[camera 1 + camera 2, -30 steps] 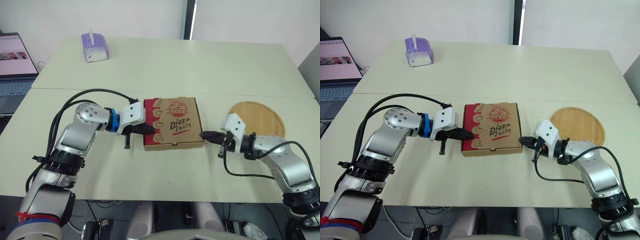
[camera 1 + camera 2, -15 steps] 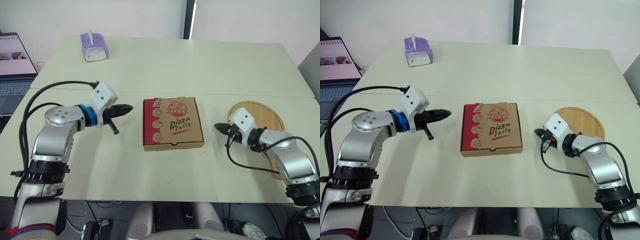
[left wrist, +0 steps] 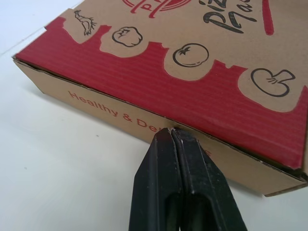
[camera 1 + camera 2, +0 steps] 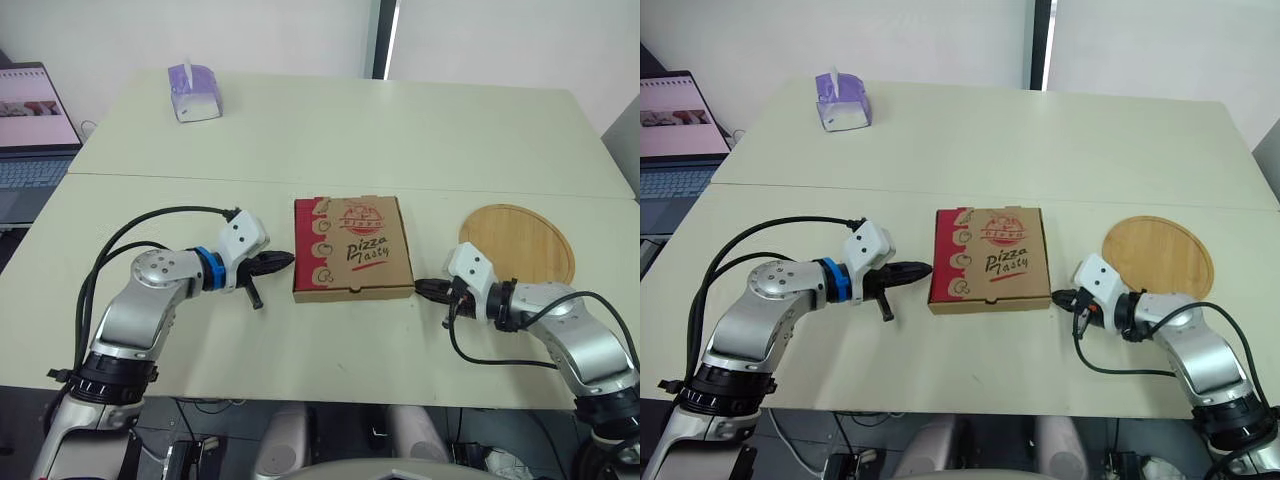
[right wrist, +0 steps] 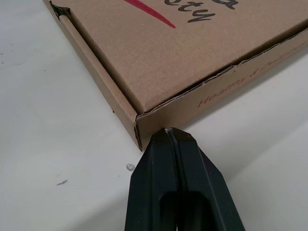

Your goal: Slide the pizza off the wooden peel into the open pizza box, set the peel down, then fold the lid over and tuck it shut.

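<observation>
pizza box point(image 4: 352, 247) is shut, lid point(image 4: 360, 238) flat on top. It sits on the near half of the table point(image 4: 400, 140), roughly midway between the left and right edges and nearer the front edge than the back. Red band with veg drawings runs along the box's left side, "Pizza Tasty" print faces up

peel point(image 4: 518, 243) lies flat on the table to the right of the box, apart from it, near the right edge, round wooden face up

left gripper point(image 4: 288, 259): fingers pressed together, nothing between them. Arm lies low over the table from the left, tips pointing at the box's left side wall about halfway along it. Left wrist view puts the tips right at that wall under the "Healthy & Del…" lettering; touching or a hair off, can't tell

right gripper point(image 4: 420, 288): fingers also flat against each other, holding nothing. Tips sit low at the box's front right corner. Right wrist view shows the lid edge there slightly ragged, with a thin gap over the side wall

box sits between the two grippers

tissue box point(image 4: 194, 92) is near the table's far left corner, well apart from the rest. laptop point(image 4: 30, 130) is open on a separate surface past the left edge
</observation>
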Motion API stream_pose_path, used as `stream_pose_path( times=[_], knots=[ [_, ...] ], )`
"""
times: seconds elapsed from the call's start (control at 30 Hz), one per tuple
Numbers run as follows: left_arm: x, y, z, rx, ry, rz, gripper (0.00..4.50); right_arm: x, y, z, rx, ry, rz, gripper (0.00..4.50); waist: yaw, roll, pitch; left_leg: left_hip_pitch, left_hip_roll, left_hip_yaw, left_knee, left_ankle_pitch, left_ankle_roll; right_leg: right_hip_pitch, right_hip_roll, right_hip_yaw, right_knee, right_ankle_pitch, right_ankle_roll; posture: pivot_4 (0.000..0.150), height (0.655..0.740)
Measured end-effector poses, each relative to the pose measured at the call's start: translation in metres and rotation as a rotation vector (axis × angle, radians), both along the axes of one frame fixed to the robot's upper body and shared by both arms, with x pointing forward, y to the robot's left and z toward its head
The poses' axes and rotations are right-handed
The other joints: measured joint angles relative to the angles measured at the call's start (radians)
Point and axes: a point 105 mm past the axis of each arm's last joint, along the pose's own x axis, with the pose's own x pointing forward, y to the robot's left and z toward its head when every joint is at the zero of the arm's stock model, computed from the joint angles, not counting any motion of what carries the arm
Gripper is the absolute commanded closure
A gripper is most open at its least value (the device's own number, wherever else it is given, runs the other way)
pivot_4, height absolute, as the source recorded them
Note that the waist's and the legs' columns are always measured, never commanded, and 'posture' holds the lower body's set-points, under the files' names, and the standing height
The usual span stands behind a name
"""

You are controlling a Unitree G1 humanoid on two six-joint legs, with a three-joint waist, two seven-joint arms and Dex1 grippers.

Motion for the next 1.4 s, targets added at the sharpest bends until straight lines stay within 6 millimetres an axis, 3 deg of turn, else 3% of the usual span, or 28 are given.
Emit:
stream_pose_path(
  times=[0.53, 0.67, 0.8, 1.0, 1.1, 1.2, 1.27, 1.4],
  knots=[
    [-0.001, -0.001, -0.004, 0.041, 0.001, -0.022, 4.50, -0.013, 0.002, -0.001, -0.011, 0.040, 0.037, 4.48, -0.002, 0.000, 0.000, 0.000, 0.000, 0.000, 0.000, 0.000, 0.000, 0.000, 0.000, 0.000, 0.000, 0.000, 0.000, 0.150, 0.7400],
    [-0.010, 0.007, -0.017, 0.045, 0.040, -0.017, 4.50, -0.006, -0.015, -0.003, -0.096, -0.031, 0.037, 4.32, -0.005, 0.000, 0.000, 0.000, 0.000, 0.000, 0.000, 0.000, 0.000, 0.000, 0.000, 0.000, 0.000, 0.000, 0.000, 0.150, 0.7400],
    [-0.009, 0.040, -0.004, -0.003, -0.018, 0.083, 3.68, 0.006, -0.044, 0.016, -0.093, -0.126, -0.003, 3.34, -0.005, 0.000, 0.000, 0.001, 0.001, 0.000, 0.000, 0.000, 0.000, 0.000, 0.000, 0.000, 0.000, 0.000, 0.000, 0.150, 0.7400],
    [-0.014, 0.089, 0.039, -0.143, -0.150, 0.200, 1.72, 0.010, -0.062, 0.076, 0.036, -0.247, -0.003, 1.07, -0.005, 0.000, 0.000, 0.001, 0.001, 0.000, 0.000, -0.001, 0.002, 0.001, 0.000, -0.001, -0.001, 0.000, 0.000, 0.150, 0.7400],
    [-0.018, 0.101, 0.048, -0.159, -0.174, 0.231, 0.86, 0.010, -0.068, 0.086, 0.048, -0.267, -0.019, 0.14, -0.005, 0.000, 0.000, 0.001, 0.001, 0.000, -0.001, -0.001, 0.002, 0.001, 0.000, -0.001, -0.002, 0.000, 0.000, 0.150, 0.7400],
    [-0.024, 0.119, 0.044, -0.158, -0.167, 0.297, 0.02, 0.013, -0.101, 0.088, 0.011, -0.277, -0.125, 0.00, -0.001, 0.000, 0.000, 0.001, 0.001, 0.000, -0.001, -0.002, 0.003, 0.002, 0.000, -0.001, -0.004, 0.000, 0.000, 0.150, 0.7400],
    [-0.026, 0.131, 0.039, -0.167, -0.154, 0.357, 0.02, 0.012, -0.126, 0.087, -0.001, -0.273, -0.206, 0.00, 0.002, 0.000, 0.000, 0.001, 0.001, 0.000, -0.001, -0.002, 0.003, 0.002, 0.000, -0.001, -0.005, 0.000, 0.000, 0.150, 0.7400],
    [-0.023, 0.145, 0.038, -0.168, -0.176, 0.439, 0.02, 0.011, -0.140, 0.090, 0.016, -0.283, -0.259, 0.00, 0.001, 0.001, 0.000, 0.001, 0.001, 0.000, -0.001, -0.002, 0.003, 0.002, 0.000, -0.001, -0.005, 0.000, 0.000, 0.150, 0.7400]
  ],
)
